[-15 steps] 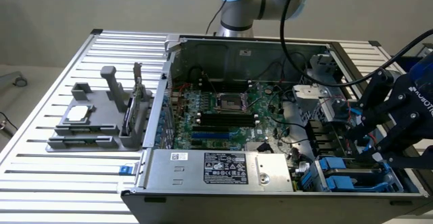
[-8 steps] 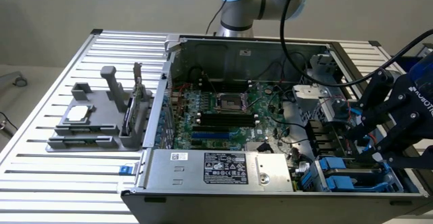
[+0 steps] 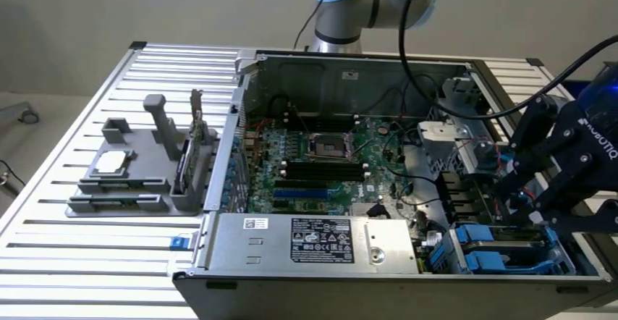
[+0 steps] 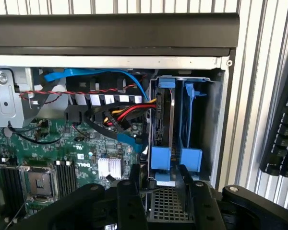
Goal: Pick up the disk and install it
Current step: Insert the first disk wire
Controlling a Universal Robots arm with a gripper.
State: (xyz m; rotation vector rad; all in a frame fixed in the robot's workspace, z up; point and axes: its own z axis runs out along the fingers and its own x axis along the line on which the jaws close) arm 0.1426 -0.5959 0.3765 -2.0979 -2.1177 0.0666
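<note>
robotics lab: opened computer case [image 3: 386, 190]

Computer case [image 3: 386, 276] is lying open on the slatted table [image 3: 58, 262]. Parts stand [image 3: 145, 168] is sitting on the table at the exterior view's left of the case. Disk [image 4: 164, 120] is standing on edge in the drive bay [image 4: 201, 120], apparently seated, in the case's near corner at the exterior view's right. Gripper [image 4: 159, 184] is hovering just beside the disk's end, fingers either side.
</note>
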